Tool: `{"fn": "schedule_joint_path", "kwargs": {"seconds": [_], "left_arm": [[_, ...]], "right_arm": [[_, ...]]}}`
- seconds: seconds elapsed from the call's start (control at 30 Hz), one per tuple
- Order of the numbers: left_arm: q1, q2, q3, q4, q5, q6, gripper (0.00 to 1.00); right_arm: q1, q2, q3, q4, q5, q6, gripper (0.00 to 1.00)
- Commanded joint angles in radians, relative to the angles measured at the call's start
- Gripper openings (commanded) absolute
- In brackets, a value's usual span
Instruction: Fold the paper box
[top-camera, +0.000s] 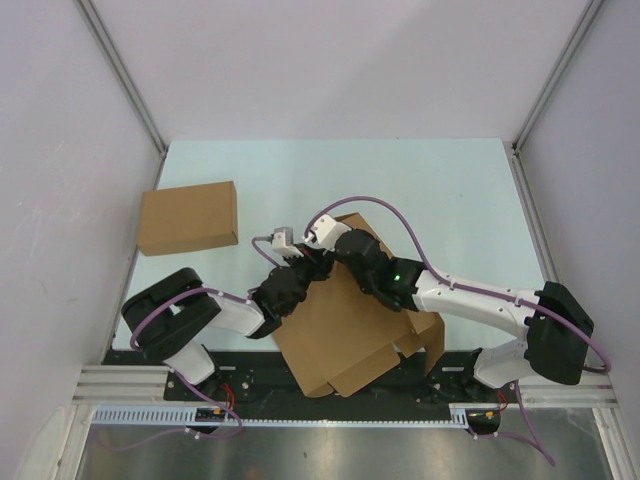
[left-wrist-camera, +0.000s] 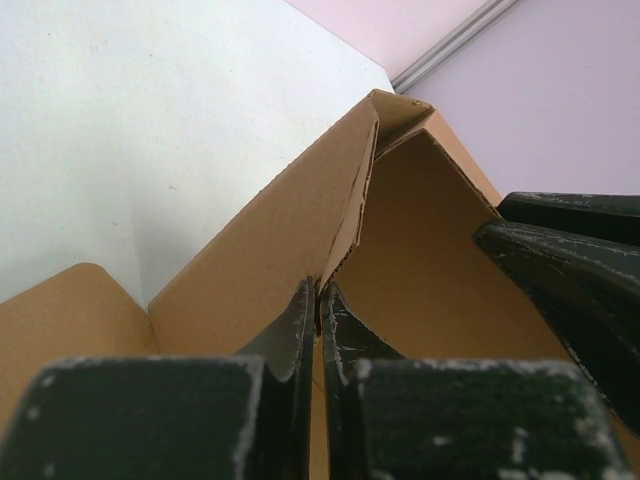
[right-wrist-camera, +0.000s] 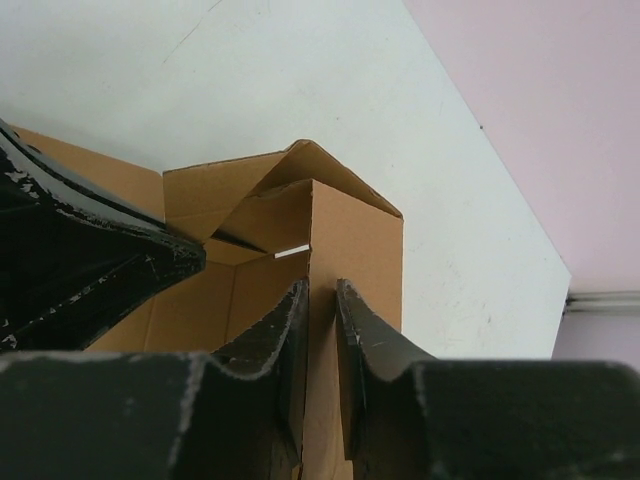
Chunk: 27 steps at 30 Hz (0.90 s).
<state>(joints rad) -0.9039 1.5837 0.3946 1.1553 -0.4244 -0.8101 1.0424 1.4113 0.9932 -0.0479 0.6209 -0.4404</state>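
Two cardboard things lay on the pale desk: the paper box, centre and near, between the arms, and a plain closed box far to the left, well apart from it and right at the desk's left edge. The paper box sat turned at an angle, partly formed, its near corner reaching past the desk's near edge over the dark mounting strip, with a flap lying out to the right under the right arm. Open desk stretched across the far strip and along the right side, bounded by the pale walls and their metal posts. The left claw was clenched on the thin top edge of one raised wall of the paper box, beside a folded corner that stood up in a peak. The right claw was closed narrowly astride a neighbouring upright fold of that same far corner, grasping the cardboard between its fingers, and the two claws stood just beside each other. Inside the paper box the wrist views showed bare brown panels. The plain box was shut, so I could not tell its contents.
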Motion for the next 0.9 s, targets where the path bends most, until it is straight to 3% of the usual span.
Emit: {"fn": "schedule_joint_path", "kwargs": {"seconds": [0.0, 0.17, 0.47, 0.6, 0.87], "left_arm": [[-0.018, -0.028, 0.035, 0.014, 0.012, 0.022, 0.06], [-0.026, -0.027, 0.050, 0.023, 0.039, 0.046, 0.10], [-0.029, -0.062, 0.043, 0.023, 0.075, 0.084, 0.31], [-0.029, -0.091, 0.032, 0.012, 0.079, 0.106, 0.35], [-0.029, -0.278, -0.017, -0.107, 0.087, 0.198, 0.39]], "right_arm": [[-0.007, -0.011, 0.024, -0.038, -0.015, 0.035, 0.16], [-0.007, -0.006, 0.024, -0.044, -0.012, 0.029, 0.12], [-0.002, 0.017, 0.024, -0.052, -0.006, 0.028, 0.11], [0.001, 0.017, 0.024, -0.049, 0.000, 0.022, 0.11], [0.010, 0.015, 0.024, -0.056, 0.008, 0.016, 0.11]]}}
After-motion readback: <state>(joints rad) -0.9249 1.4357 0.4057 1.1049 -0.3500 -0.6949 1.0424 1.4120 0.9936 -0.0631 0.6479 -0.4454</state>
